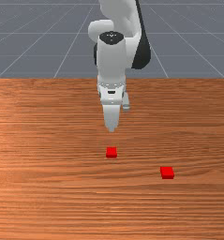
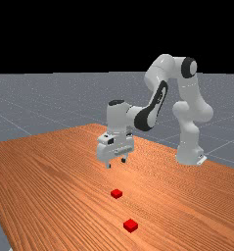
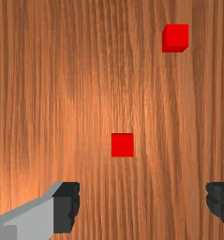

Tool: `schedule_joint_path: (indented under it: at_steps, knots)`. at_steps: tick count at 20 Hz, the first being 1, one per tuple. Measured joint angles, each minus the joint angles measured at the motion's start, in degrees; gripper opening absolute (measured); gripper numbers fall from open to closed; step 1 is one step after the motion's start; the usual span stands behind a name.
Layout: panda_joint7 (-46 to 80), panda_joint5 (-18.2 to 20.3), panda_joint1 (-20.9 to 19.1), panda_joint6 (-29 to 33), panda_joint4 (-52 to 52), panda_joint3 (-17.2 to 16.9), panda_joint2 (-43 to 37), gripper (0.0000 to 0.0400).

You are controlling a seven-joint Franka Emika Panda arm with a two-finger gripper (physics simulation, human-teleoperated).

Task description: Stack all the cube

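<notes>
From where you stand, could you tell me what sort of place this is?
Probably a simulated robot workspace: a wooden table carries two red cubes, a robot arm reaches over it, and a plain grey gridded floor lies beyond.

On table (image 1: 43, 187): one cube (image 1: 111, 153) — another cube (image 1: 167, 173), apart.

Two cubes, plain red, look alike. Both flat on the worktop (image 1: 48, 197), well apart, each on its own spot. First cube (image 1: 111, 152): mid-width in front view. Second cube (image 1: 167, 172): toward the front view's right, closer to that camera. Edges roughly parallel.
</notes>
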Motion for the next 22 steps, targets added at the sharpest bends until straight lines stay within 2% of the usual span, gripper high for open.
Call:
schedule_joint_path:
  at_steps: [1, 2, 3, 4, 6, 7, 8, 9, 11, 12, 14, 19, 20, 21, 22]
  knots:
    - [0.0, 0.0, 0.0, 0.0, 0.0, 0.0, 0.0, 0.0249]
    - [0.0, 0.0, 0.0, 0.0, 0.0, 0.0, 0.0, 0.0158]
    - [1.1, 0.2, 0.1, -0.3, -0.2, -0.2, -0.2, 0.0253]
    - [1.7, 0.3, 0.2, -0.4, -0.3, -0.3, -0.4, 0.0311]
    - [2.3, 0.5, 0.2, -0.6, -0.3, -0.4, -0.6, 0.0367]
    - [12.2, 0.1, 0.9, -4.6, -6.5, -1.8, -6.7, 0.0225]
    - [22.1, 0.4, 1.0, -8.6, -9.0, -3.1, -12.2, 0.0137]
    - [32.1, 1.0, 1.0, -11.4, -9.9, -4.1, -15.5, 0.0084]
    - [52.4, 2.9, 0.8, -14.8, -10.6, -5.4, -18.1, 0.0032]
    - [62.5, 4.3, 0.8, -16.1, -10.5, -5.9, -18.3, 0.0019]
    - [72.8, 6.4, 0.6, -17.4, -10.5, -6.4, -18.4, 0.0007]
    - [78.8, 8.2, 0.6, -18.0, -10.8, -6.5, -18.1, 0.0001]
    - [79.1, 8.3, 0.6, -18.0, -10.8, -6.5, -18.0, 0.0157]
    - [79.7, 8.5, 0.6, -17.5, -10.8, -6.5, -17.8, 0.0253]
    - [80.4, 8.6, 0.7, -16.4, -10.9, -6.4, -17.7, 0.0311]
